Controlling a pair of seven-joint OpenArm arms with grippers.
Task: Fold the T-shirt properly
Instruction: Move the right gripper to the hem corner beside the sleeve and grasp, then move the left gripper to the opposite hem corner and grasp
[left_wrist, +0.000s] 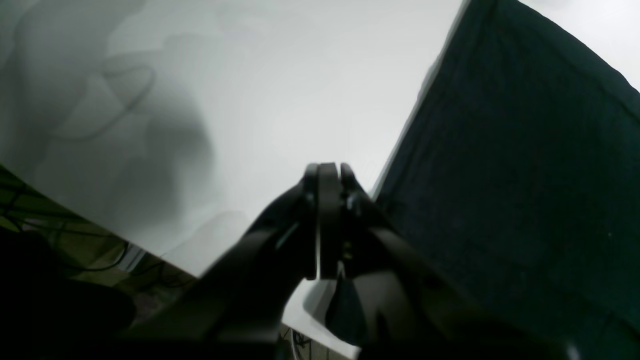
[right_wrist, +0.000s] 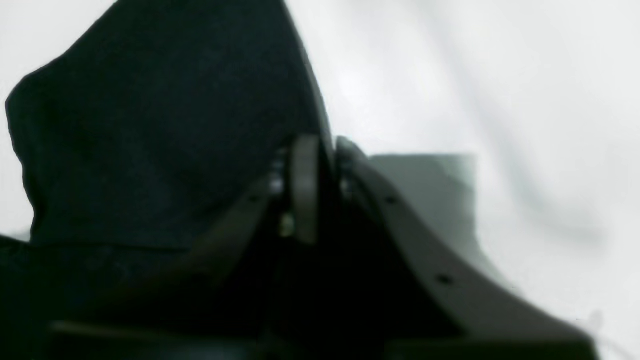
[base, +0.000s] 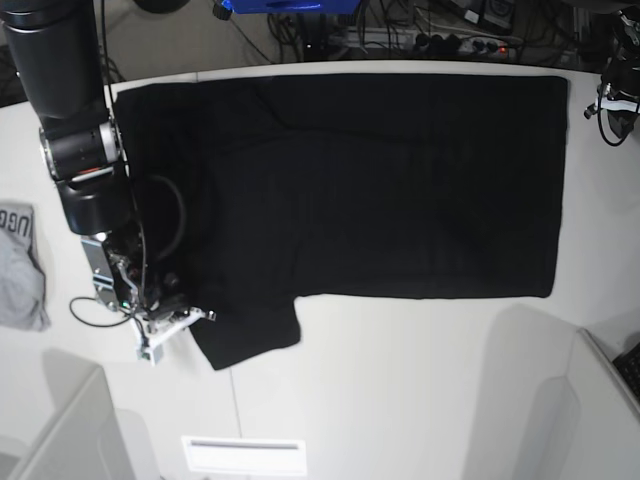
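The T-shirt (base: 380, 180) is lying spread flat on the white table (base: 400, 390), its black body stretching across the far half of the surface, with one short sleeve (base: 245, 335) sticking out toward the near edge at the base view's left. The right gripper (base: 195, 315) is sitting low at that sleeve's outer edge, and in the right wrist view its jaws are pressing together with a fold of the black cloth (right_wrist: 150, 125) pinched between them, the fabric lying flat beyond the fingertips. The left gripper (left_wrist: 327, 172) is hanging above bare table just beside the shirt's straight edge (left_wrist: 500, 175), its jaws drawn fully together with nothing between them; in the base view only a small part of that arm (base: 620, 80) is showing at the far right corner, near the shirt's end. A small grey lettered garment (base: 20, 265) is lying crumpled at the table's left edge, well apart from the shirt.
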